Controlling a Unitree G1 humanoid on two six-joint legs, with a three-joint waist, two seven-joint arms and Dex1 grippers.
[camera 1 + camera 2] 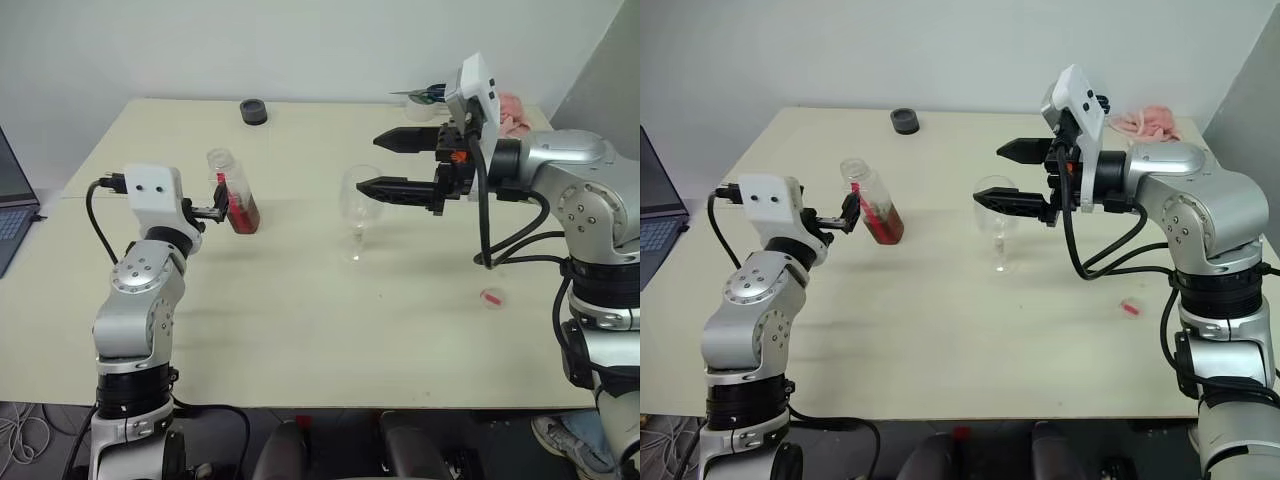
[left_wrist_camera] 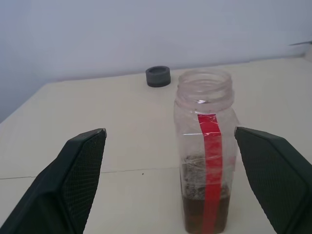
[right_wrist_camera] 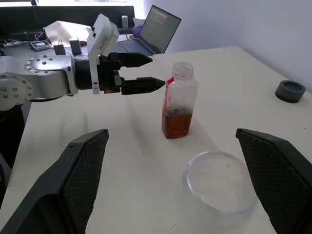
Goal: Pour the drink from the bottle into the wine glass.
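bottle (image 1: 232, 192) uncapped, upright on bench (image 1: 300, 330), drink (image 2: 204, 214) low inside; left gripper (image 1: 848, 212) spread beside it, approaching. right gripper (image 1: 378, 163) spread above glass (image 1: 358, 205). next: close on bottle.

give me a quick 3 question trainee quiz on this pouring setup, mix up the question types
1. True or false: the bottle has its cap on.
2. Multiple choice: where is the open left claw relative to the bottle? A) closed around its neck B) beside it, not gripping C) underneath it
3. Short answer: what lies on the table near the right arm, in front of the wine glass?

Key
1. False. The neck is open, and drink fills only the bottom part.
2. B. Its fingers point at the bottle without closing on it.
3. A small red cap. The black round lid sits at the far edge instead.
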